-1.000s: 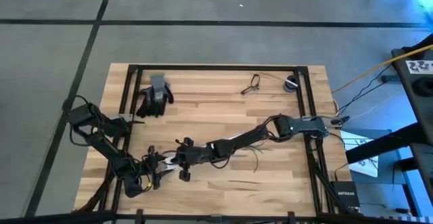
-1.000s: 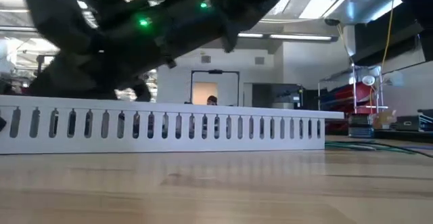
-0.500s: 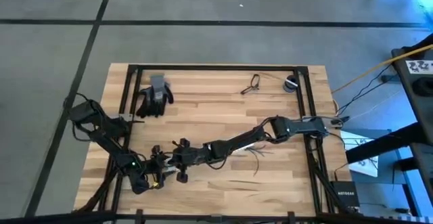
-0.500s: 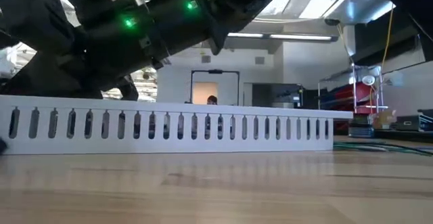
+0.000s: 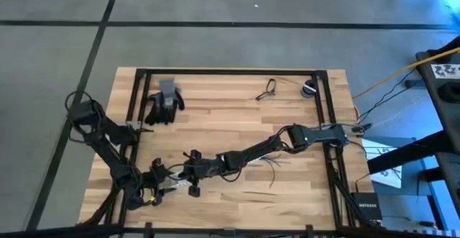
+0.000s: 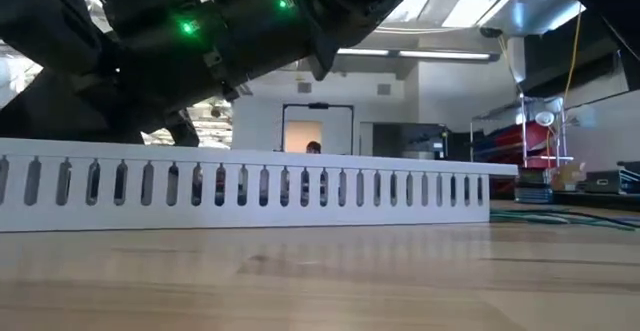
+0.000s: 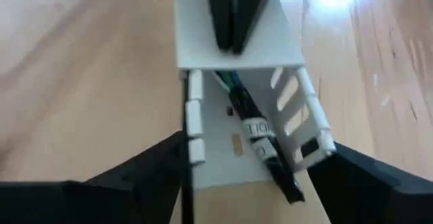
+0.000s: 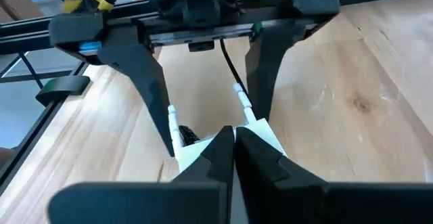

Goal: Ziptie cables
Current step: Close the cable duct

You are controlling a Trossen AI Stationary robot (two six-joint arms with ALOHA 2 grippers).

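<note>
At the near-left part of the table (image 5: 237,123), both my grippers meet over a white slotted cable duct (image 6: 250,186). My left gripper (image 7: 243,176) has its fingers spread wide, one on each side of the duct's end, while my right gripper (image 8: 233,139) has its fingers pressed together on the duct's white top edge. Over the last second my left arm and the duct have shifted only slightly; I judge we're repositioning it, not yet tying. A dark cable (image 7: 260,139) lies inside the duct; the cables (image 5: 269,165) splay loose beside my right arm. I can make out no ziptie anywhere, and the arms hide the duct from above.
</note>
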